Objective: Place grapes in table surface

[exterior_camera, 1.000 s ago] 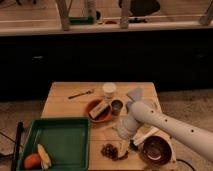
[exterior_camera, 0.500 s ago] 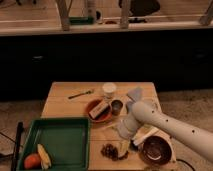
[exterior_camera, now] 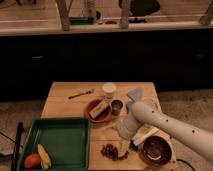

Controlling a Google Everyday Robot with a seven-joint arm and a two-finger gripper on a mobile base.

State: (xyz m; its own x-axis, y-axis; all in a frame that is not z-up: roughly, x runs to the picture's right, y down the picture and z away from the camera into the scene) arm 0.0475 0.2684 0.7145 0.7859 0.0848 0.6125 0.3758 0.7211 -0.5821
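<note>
The grapes (exterior_camera: 111,151), a small dark lumpy bunch, lie on the light wooden table surface (exterior_camera: 65,97) near its front edge, between the green tray and the dark bowl. My gripper (exterior_camera: 125,145) hangs at the end of the white arm (exterior_camera: 165,124) that comes in from the lower right. It sits just right of and slightly above the grapes, close to them. The arm's wrist hides part of the gripper.
A green plastic tray (exterior_camera: 60,137) at the front left holds an orange (exterior_camera: 31,160) and a corn cob (exterior_camera: 44,156). A dark brown bowl (exterior_camera: 155,148) stands at front right. An orange bowl (exterior_camera: 98,110), a metal cup (exterior_camera: 116,106), a white cup (exterior_camera: 109,90) and a fork (exterior_camera: 81,93) lie further back.
</note>
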